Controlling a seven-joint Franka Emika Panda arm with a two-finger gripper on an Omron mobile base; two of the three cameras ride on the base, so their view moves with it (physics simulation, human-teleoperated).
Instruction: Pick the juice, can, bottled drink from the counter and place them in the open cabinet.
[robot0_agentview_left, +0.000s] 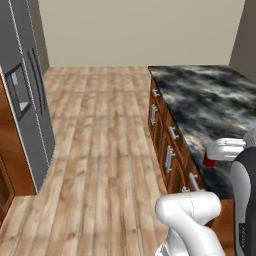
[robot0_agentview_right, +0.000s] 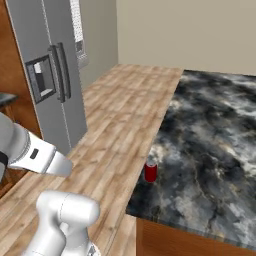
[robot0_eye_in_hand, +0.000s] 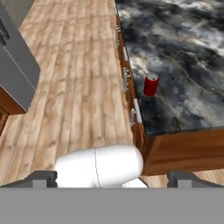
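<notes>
The can (robot0_eye_in_hand: 151, 84) is small and red with a silver top. It stands upright on the black and grey marbled counter (robot0_eye_in_hand: 188, 39), close to the edge over the drawers. The same can (robot0_agentview_right: 150, 172) sits near the counter (robot0_agentview_right: 210, 125) corner, and in the left base view the can (robot0_agentview_left: 209, 161) is partly covered by a white arm link. My gripper (robot0_eye_in_hand: 113, 178) is open, with its fingertips (robot0_eye_in_hand: 43, 177) far apart and nothing between them, well short of the can. The juice and the bottled drink are out of view. Reddish-brown cabinet wood (robot0_agentview_left: 12, 155) shows beside the fridge, shelves hidden.
A tall grey fridge (robot0_agentview_left: 25, 90) stands across the wooden floor (robot0_agentview_left: 100, 150) from the counter (robot0_agentview_left: 210, 95). Brown drawers with silver handles (robot0_agentview_left: 169, 157) line the counter's front. The floor lane between fridge and counter is wide.
</notes>
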